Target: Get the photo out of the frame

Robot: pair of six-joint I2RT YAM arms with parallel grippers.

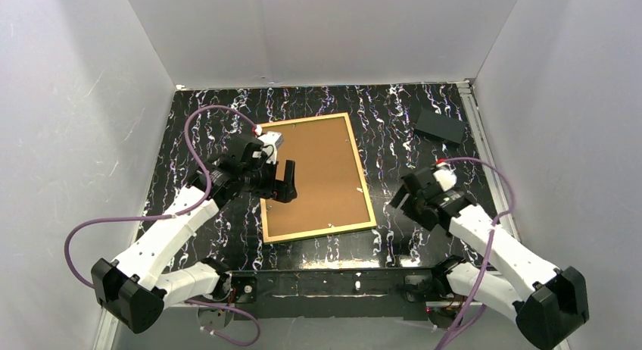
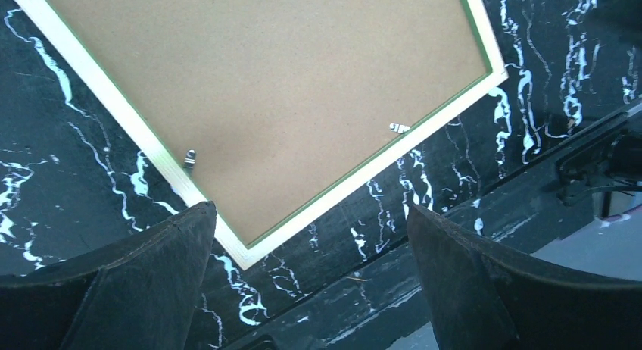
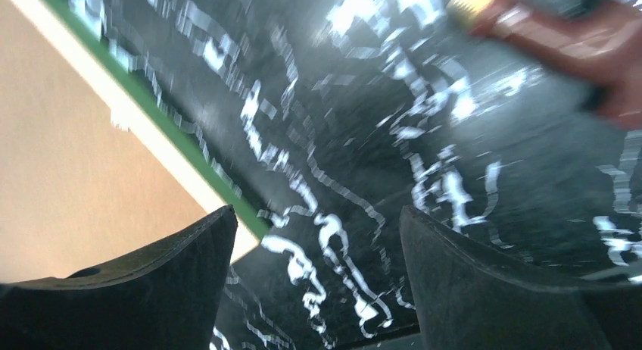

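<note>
Frame (image 2: 447,107): pale cream rear face with a bright green edge line. Backing panel (image 2: 288,85): plain brown fibreboard. Table (image 1: 409,130): black with white marble-like veining. Block (image 1: 440,126): dark grey.

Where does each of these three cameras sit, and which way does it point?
Top view: above and behind the robot, looking down at the table; left arm, right arm show.
Left wrist: on the left arm, looking down at the frame's near corner; its fingers show.
Right wrist: on the right arm, looking at the table and frame's edge; its fingers show.
Shared: all three show the frame, brown back up.
</note>
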